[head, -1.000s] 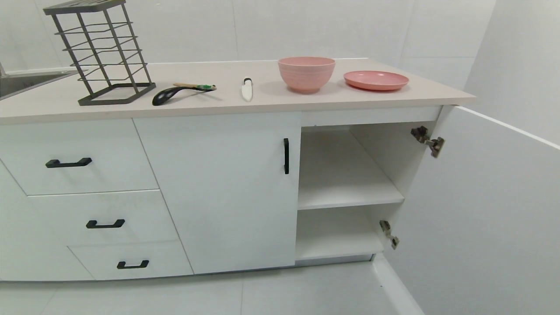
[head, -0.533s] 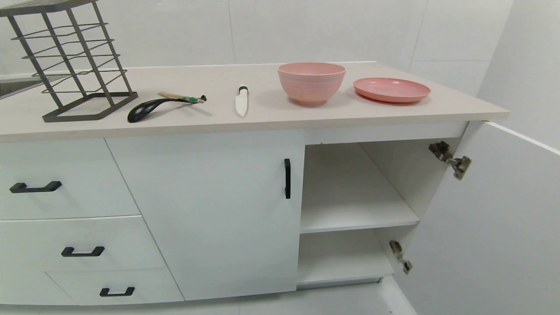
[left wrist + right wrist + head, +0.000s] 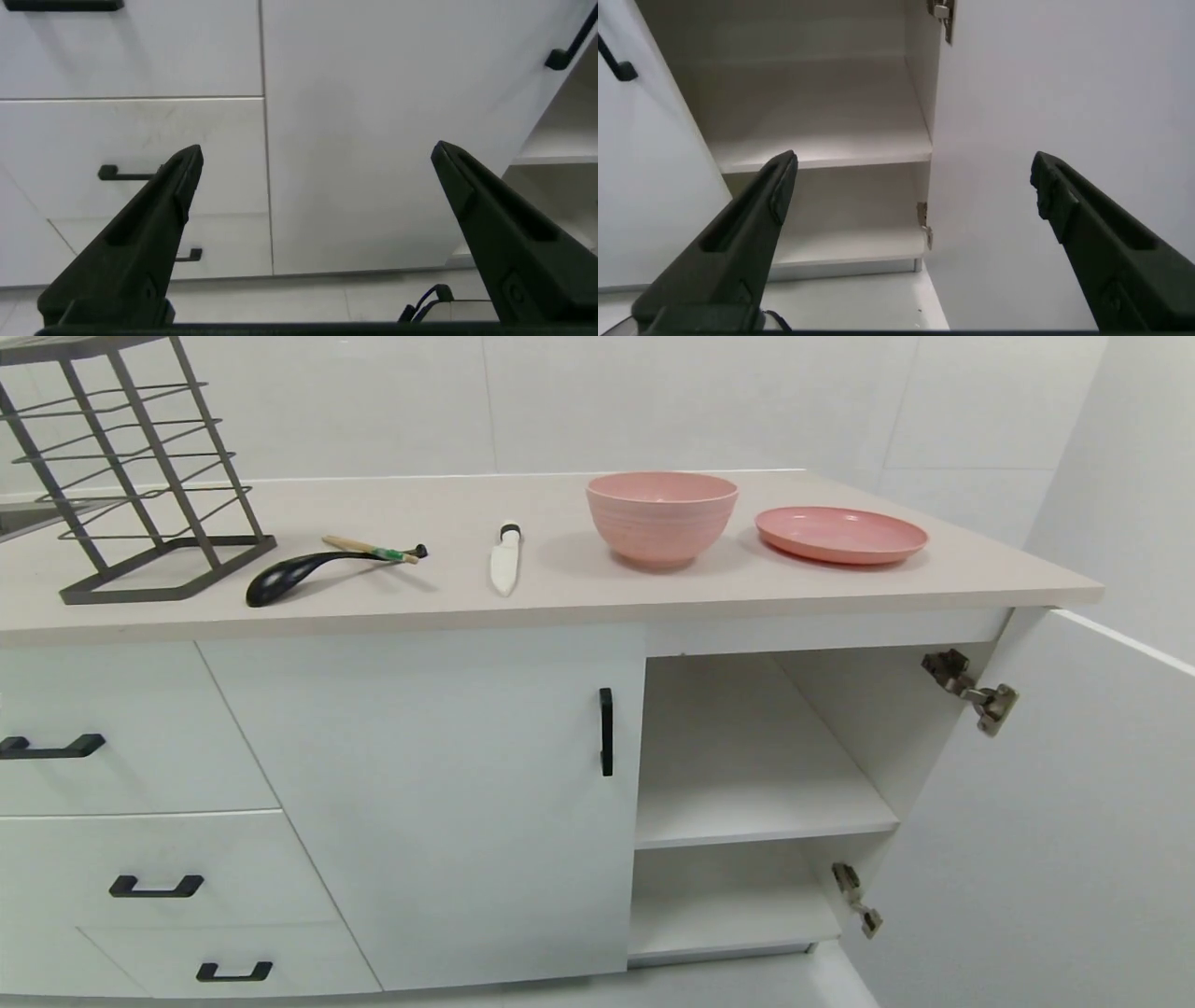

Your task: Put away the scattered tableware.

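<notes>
Nothing's grabbed yet: all the tableware sits up on the counter [image 3: 560, 602] and both grippers hang low in front of the cabinet [image 3: 448, 784].

The cabinet door [image 3: 1027, 821] on the right is swung open, showing two bare shelves [image 3: 747, 807]. On the counter, from big to small: a wire rack [image 3: 140, 467] at the far left, a pink bowl [image 3: 661, 515] with a pink plate [image 3: 840, 534] just beside it above the open compartment, then a black spoon [image 3: 289, 574] touching a pair of chopsticks [image 3: 369, 549], and a small white knife [image 3: 504, 560] between those and the bowl. The left gripper [image 3: 315, 154] faces the drawers with its fingers spread wide and nothing between them; the right gripper [image 3: 913, 161] faces the open shelves, also spread and holding nothing. Looks like the approach step to me. Next, an arm needs to come up to counter height, probably the right one for the plate or bowl.
</notes>
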Controlling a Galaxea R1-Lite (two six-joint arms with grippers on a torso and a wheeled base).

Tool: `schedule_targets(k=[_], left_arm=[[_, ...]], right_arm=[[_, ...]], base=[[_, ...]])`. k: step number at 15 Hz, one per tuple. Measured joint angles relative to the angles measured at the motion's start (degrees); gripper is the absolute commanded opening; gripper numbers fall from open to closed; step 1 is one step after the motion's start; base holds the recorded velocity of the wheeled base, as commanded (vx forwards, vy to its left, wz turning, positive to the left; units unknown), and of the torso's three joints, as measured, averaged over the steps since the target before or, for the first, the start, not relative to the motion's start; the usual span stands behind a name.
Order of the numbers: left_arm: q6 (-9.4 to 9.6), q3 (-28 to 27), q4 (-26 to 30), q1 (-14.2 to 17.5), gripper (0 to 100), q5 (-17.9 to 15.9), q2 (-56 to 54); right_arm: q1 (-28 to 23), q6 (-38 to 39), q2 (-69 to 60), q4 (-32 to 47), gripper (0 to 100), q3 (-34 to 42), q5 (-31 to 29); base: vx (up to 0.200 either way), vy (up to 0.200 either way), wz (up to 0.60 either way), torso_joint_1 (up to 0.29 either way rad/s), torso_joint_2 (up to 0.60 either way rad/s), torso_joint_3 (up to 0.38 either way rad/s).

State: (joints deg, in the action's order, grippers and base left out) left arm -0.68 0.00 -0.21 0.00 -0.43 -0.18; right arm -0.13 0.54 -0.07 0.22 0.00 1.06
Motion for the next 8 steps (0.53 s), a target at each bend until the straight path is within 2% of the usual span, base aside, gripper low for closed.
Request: schedule_targets(k=[6, 8], left_arm=[[-0.10, 0.0, 0.0, 0.0, 100, 0.1, 0.0], [-0.21, 0.0, -0.1, 0.1, 100, 0.1, 0.0]], right_arm=[[0.0, 0.0, 0.0, 0.0, 100, 0.0, 0.0], [0.0, 0.0, 0.0, 0.0, 100, 0.0, 0.0]], base=[[0.000, 0.000, 0.00, 0.000, 0.00, 0.000], [0.000, 0.000, 0.00, 0.144, -0.15, -0.029]])
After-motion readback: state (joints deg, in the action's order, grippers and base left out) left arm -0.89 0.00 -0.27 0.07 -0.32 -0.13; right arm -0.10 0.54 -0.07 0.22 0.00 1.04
